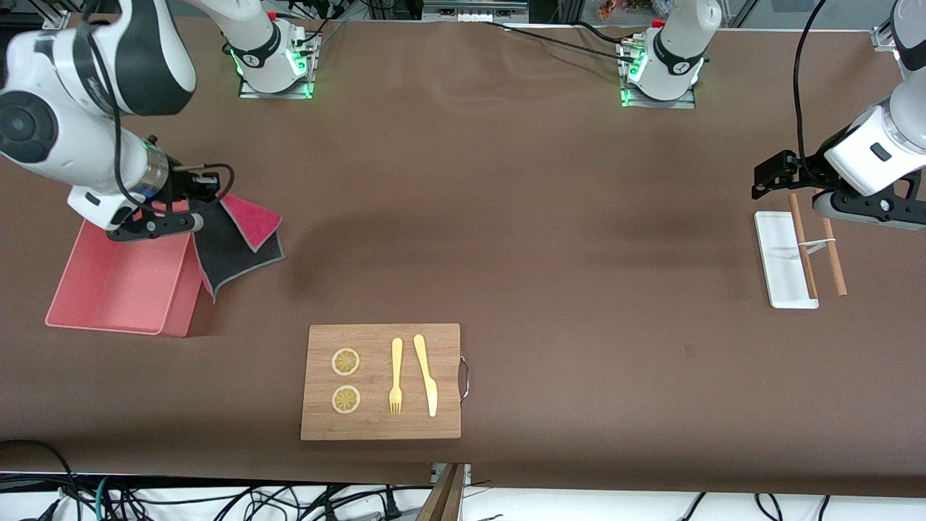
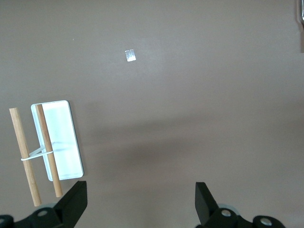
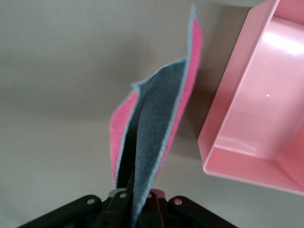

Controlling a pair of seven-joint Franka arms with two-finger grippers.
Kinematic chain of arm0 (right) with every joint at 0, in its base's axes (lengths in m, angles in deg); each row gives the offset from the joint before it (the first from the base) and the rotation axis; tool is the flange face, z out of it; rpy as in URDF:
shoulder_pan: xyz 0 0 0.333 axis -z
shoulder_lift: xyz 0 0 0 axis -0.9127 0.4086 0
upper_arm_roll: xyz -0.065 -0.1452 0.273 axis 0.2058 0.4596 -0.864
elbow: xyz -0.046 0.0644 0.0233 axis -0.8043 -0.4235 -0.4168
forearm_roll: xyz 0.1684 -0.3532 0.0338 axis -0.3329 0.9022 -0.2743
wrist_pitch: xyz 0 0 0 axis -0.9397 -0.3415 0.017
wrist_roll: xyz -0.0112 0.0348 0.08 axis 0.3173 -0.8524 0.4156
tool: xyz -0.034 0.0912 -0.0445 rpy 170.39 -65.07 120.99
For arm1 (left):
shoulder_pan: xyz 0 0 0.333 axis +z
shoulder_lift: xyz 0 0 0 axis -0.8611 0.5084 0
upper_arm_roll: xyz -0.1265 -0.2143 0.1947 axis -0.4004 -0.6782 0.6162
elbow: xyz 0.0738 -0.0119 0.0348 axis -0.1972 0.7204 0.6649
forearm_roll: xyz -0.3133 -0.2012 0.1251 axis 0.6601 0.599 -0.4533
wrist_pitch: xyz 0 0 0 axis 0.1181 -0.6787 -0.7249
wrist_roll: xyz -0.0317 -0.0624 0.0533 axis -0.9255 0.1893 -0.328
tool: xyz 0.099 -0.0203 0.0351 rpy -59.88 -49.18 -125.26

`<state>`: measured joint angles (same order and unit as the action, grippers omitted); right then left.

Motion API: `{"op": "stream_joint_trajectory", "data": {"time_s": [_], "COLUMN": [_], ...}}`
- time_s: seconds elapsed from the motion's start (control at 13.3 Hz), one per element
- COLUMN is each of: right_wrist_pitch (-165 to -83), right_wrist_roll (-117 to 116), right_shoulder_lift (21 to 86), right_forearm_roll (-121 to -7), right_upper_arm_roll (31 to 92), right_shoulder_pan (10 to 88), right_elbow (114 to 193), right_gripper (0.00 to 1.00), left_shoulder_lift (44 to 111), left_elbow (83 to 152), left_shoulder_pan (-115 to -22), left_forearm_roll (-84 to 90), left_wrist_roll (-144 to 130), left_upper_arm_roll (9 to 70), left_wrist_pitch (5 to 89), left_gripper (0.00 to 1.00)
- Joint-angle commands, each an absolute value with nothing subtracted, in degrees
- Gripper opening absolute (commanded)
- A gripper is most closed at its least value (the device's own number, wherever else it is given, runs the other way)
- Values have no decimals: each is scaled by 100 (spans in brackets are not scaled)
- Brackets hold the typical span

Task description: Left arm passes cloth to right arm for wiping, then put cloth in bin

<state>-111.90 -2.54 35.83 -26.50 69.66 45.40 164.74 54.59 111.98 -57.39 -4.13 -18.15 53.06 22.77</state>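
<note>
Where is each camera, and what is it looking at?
Front view: high across the table, facing both arms; cloth beside bin.
Left wrist view: on the left arm, looking down at tray; left end effector open.
Right wrist view: on the right arm; right end effector grips the cloth.
Front and right wrist views share cloth and bin.

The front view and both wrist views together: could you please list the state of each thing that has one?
cloth: hanging folded from the right tool, beside the bin, not in it
bin: upright, nothing in it
right tool: shut on the cloth, at the bin's edge
left tool: open, holding nothing, waiting over the white tray
chopsticks: banded together, one across the tray
</note>
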Motion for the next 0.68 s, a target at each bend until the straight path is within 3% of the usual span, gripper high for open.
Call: {"op": "stream_joint_trajectory", "data": {"time_s": [0.0,0.6], "right_wrist_pitch": [-12155,-13695], "right_wrist_roll": [-348,-330], "right_shoulder_lift": [3690,5167], "right_forearm_roll": [-2617,-2652], "right_upper_arm_roll": [6809,6564], "right_shoulder_pan": [4838,5129], "right_elbow": [17209,17096], "right_gripper": [0,0], "left_shoulder_lift": [5530,5539], "left_elbow": [10997,10998], "left_shoulder_pan": [-5769,-5689], "left_forearm_roll": [-459,-477], "left_wrist_roll": [-1539,-1476], "left_upper_arm_roll": [5196,5213], "left_wrist_pitch": [2147,2165], "left_gripper": [100,100]}}
